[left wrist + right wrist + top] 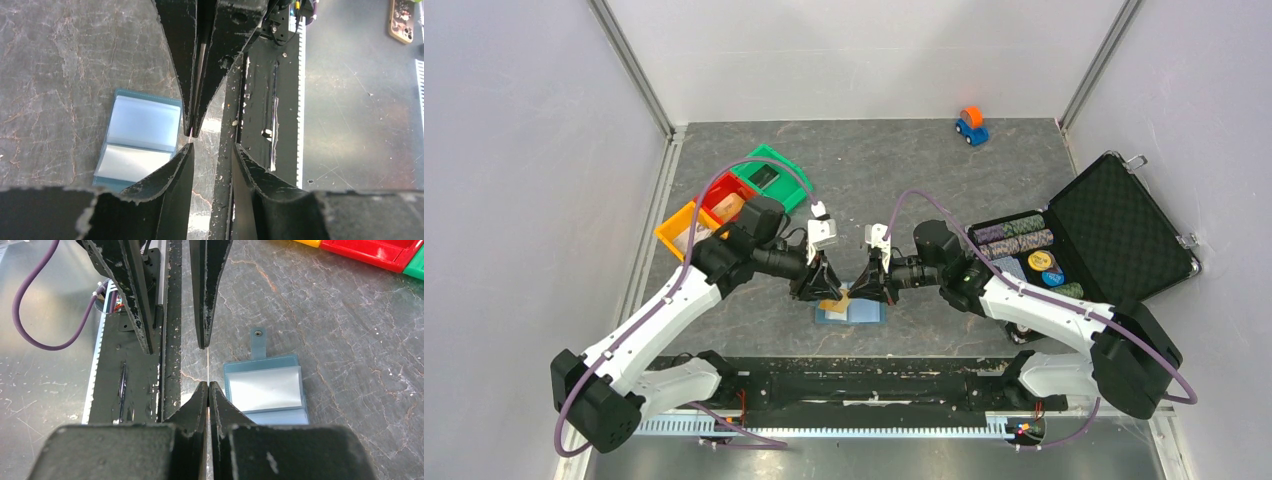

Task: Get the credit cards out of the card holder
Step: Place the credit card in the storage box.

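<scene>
The card holder (856,314) lies open and flat on the table, light blue inside, with clear slot pockets; it also shows in the left wrist view (142,135) and the right wrist view (265,390). My right gripper (869,287) (208,385) is shut on a thin tan credit card (834,301), seen edge-on (207,365) and held well above the table over the holder. My left gripper (820,287) (212,150) faces it, open, with one fingertip (189,149) right at the card's free edge. Other cards are not visible.
Green (769,175), red (727,203) and yellow (682,232) bins stand at the left behind my left arm. A black foam-lined case (1114,225) with poker chips (1019,235) lies open at the right. A small toy car (971,125) sits at the back.
</scene>
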`<action>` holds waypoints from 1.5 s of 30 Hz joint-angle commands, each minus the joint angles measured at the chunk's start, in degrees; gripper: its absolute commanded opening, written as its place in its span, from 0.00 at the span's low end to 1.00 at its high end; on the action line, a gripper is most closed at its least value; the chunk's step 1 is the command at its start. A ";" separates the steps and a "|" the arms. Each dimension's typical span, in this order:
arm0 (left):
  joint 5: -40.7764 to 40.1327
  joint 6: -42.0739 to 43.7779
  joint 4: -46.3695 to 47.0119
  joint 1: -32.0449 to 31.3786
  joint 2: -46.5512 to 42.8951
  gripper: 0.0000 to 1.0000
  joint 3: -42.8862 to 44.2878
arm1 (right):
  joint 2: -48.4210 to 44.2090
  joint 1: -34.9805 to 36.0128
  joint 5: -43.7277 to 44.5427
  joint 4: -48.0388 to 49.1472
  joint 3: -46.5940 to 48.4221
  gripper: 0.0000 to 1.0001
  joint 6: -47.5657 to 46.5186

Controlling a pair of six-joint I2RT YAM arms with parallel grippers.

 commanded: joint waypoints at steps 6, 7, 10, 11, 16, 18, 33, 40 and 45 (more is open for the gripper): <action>-5.15 5.45 -5.29 -1.87 2.43 0.35 3.76 | 0.20 -0.15 -2.05 0.27 3.07 0.00 0.74; -5.43 5.46 -5.68 -2.04 2.67 0.34 3.96 | 0.18 -0.16 -2.05 0.10 3.06 0.00 0.74; -5.82 5.64 -5.65 -2.32 2.88 0.27 4.01 | 0.28 -0.11 -2.32 -0.24 3.06 0.00 0.66; -5.85 5.67 -5.66 -2.41 2.91 0.26 4.06 | 0.32 -0.18 -2.39 -0.34 3.13 0.00 0.69; -7.64 6.25 -5.65 -2.50 2.27 0.36 4.14 | 1.41 -0.16 -3.71 -0.95 3.57 0.00 0.54; -8.20 6.23 -5.64 -2.55 2.27 0.37 4.10 | 1.81 -0.16 -3.89 -0.95 3.64 0.00 0.47; -10.96 6.32 -6.61 -2.70 3.39 0.38 4.18 | 2.48 -0.16 -5.01 -0.98 4.38 0.00 0.40; -12.96 5.37 -6.28 -2.68 3.77 0.40 4.89 | 2.12 -0.16 -4.80 -0.99 3.94 0.00 -0.31; -12.72 4.85 -5.87 -2.68 3.35 0.41 4.81 | 1.79 -0.16 -4.69 -1.16 3.80 0.00 -0.58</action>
